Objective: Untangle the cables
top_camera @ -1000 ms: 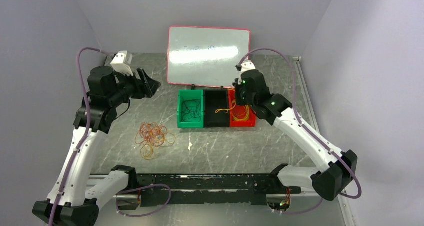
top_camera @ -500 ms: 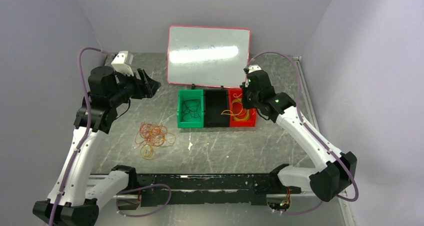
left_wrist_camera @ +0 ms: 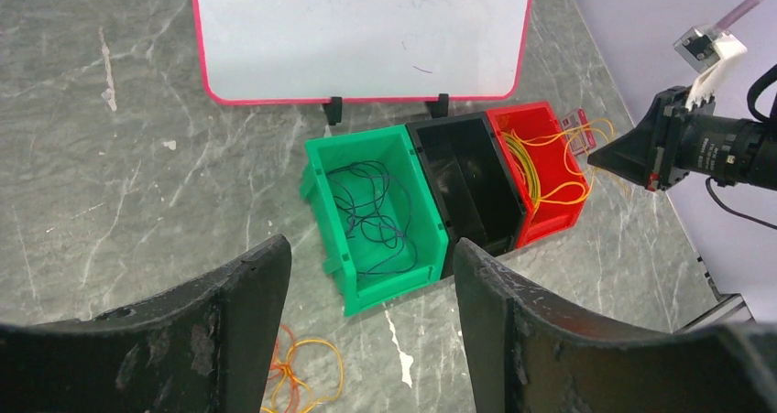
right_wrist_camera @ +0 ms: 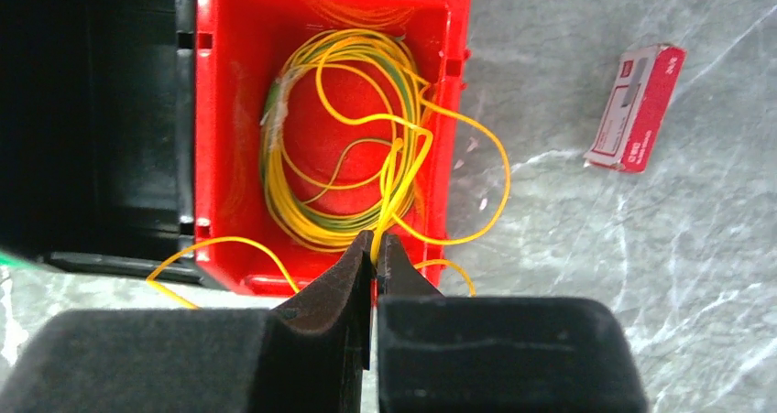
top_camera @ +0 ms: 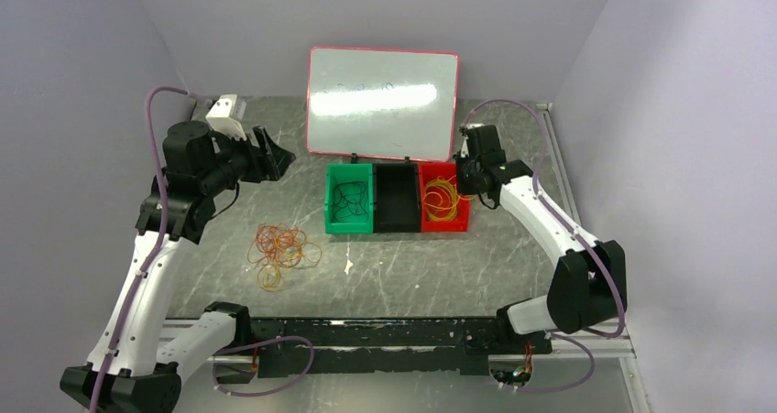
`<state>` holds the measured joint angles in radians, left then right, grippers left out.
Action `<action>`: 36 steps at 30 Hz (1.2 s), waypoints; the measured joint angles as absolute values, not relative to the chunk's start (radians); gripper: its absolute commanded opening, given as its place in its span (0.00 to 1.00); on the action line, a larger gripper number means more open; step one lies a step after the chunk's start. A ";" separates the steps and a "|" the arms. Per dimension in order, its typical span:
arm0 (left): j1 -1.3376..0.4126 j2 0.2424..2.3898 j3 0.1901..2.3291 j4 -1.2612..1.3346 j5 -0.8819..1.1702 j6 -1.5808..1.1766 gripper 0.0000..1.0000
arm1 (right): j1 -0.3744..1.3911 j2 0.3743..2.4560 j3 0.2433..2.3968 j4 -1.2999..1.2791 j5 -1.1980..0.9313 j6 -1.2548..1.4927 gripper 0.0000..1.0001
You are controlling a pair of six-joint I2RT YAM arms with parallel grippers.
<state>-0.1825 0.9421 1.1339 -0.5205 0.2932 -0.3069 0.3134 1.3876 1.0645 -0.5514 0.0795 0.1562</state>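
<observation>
The right gripper (right_wrist_camera: 374, 244) is held over the edge of the red bin (right_wrist_camera: 207, 129), at the right end of a row of three small bins set in front of the whiteboard (top_camera: 382, 102). Its jaws are pressed together, and a strand of the yellow cables (right_wrist_camera: 278, 193) is seen running straight into the fingertips, where it appears to be pinched. Most of the yellow cables are coiled inside the red bin. A few loops are draped over its walls onto the marbled table (top_camera: 412, 266), and one strand is trailed along the foot of the black bin (right_wrist_camera: 92, 111) next to it. A small red-and-white box (right_wrist_camera: 636, 108) is seen lying on the table, apart from the red bin on the side away from the black one. The left gripper (top_camera: 275, 159) is held in the air over the left part of the table, well apart from the bins and pointed toward them. Its jaws are spread wide and nothing is held between them. A tangle of dark cables (left_wrist_camera: 371, 221) is contained in the green bin (left_wrist_camera: 394, 285) at the left end of the row. A loose pile of orange-red and yellow cables (top_camera: 282, 248) is left on the table, nearer the arm bases and to the left of the bins.
</observation>
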 measured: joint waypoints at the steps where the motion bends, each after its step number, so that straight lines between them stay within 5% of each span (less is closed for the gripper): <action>1: -0.183 0.942 1.134 -0.523 0.293 -0.306 0.71 | 0.309 1.397 1.065 -0.543 0.086 0.145 0.00; 22: -0.183 0.963 1.134 -0.525 0.318 -0.307 0.70 | 0.384 1.543 1.105 -0.423 0.365 0.068 0.00; 36: -0.183 0.963 1.134 -0.529 0.317 -0.303 0.70 | 0.542 1.611 1.125 -0.408 0.270 0.104 0.00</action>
